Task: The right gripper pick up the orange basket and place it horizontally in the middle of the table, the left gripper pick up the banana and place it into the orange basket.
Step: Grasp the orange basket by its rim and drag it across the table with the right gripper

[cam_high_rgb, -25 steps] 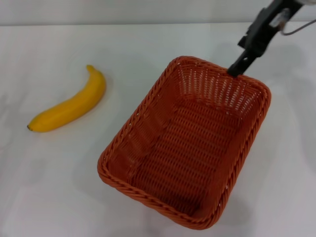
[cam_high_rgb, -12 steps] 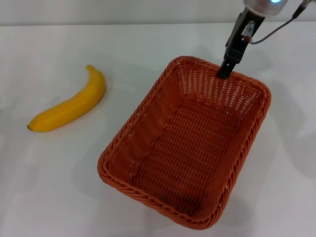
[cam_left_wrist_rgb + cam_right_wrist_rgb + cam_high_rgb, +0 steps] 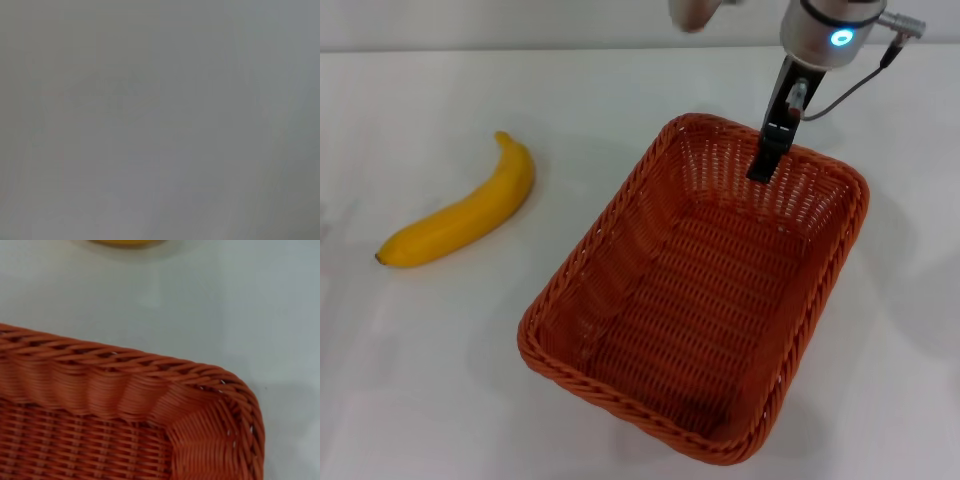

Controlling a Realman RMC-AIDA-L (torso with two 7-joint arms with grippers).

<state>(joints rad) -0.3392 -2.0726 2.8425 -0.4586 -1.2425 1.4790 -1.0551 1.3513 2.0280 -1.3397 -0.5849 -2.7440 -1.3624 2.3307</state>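
Observation:
The orange basket [image 3: 588, 262] lies slantwise on the white table [image 3: 420, 380], right of centre, with nothing in it. My right gripper [image 3: 762, 168] hangs from its blue-lit wrist at the back and reaches down just inside the basket's far wall. The right wrist view looks down on a corner of the orange basket [image 3: 125, 360]. The banana [image 3: 460, 215] lies on the table to the basket's left, stem end pointing away from me; a yellow sliver of the banana [image 3: 127, 242] shows at the edge of the right wrist view. The left gripper is out of sight, and the left wrist view is plain grey.
White tabletop surrounds the basket and the banana on all sides. A thin cable [image 3: 850, 85] loops from the right wrist above the basket's far right corner.
The right arm has swung left and lower, bringing its blue-lit wrist into view and its tip from the far rim to inside the far wall. Basket and banana have not moved.

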